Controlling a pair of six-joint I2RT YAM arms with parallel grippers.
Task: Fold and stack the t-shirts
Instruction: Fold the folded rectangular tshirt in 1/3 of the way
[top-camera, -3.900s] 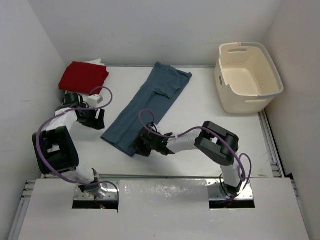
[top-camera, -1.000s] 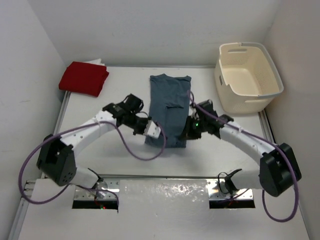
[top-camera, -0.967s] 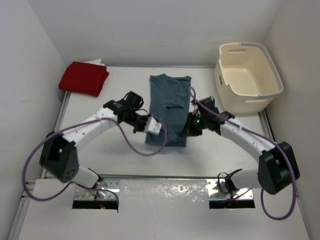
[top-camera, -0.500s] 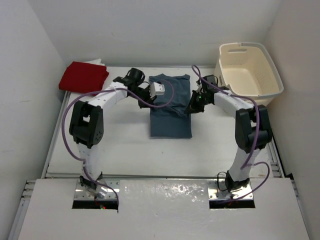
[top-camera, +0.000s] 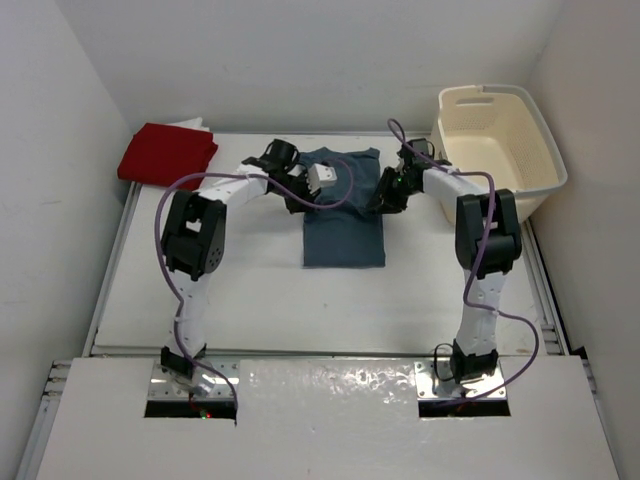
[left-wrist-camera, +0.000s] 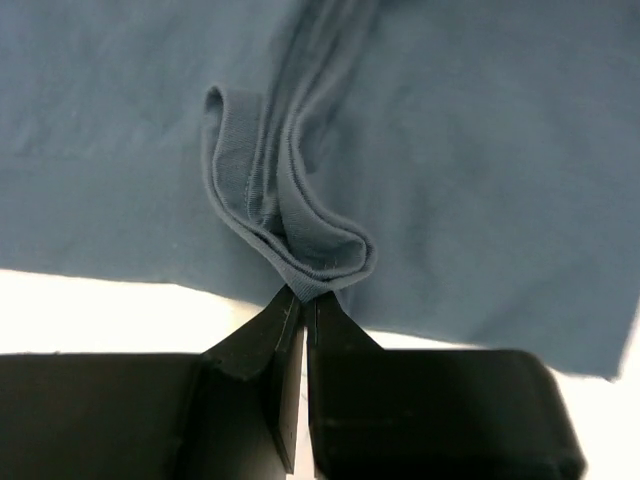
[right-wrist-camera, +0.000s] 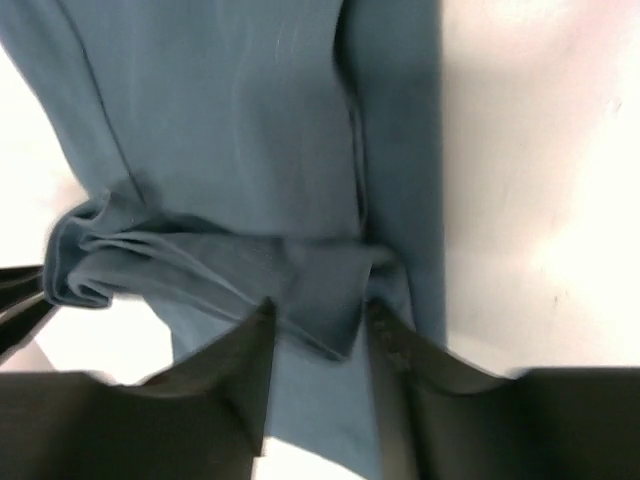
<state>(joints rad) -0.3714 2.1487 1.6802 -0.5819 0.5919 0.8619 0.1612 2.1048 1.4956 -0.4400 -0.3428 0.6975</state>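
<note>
The slate blue-grey t-shirt lies folded into a short rectangle mid-table. My left gripper sits at its far left edge, my right gripper at its far right edge. In the left wrist view the left gripper is shut, pinching a bunched fold of the blue-grey t-shirt at its tips. In the right wrist view the right gripper stands open, with a loose corner of the blue-grey t-shirt lying between its fingers. The red t-shirt lies folded at the far left, and a white t-shirt peeks out behind it.
A cream laundry basket stands at the far right corner, close to the right arm. White walls close in the table at the left, back and right. Bare table lies between the blue-grey shirt and the arm bases.
Both grippers carried the shirt's near edge away to about its middle, folding it shorter. The right jaws have come apart. The left jaws still pinch cloth.
</note>
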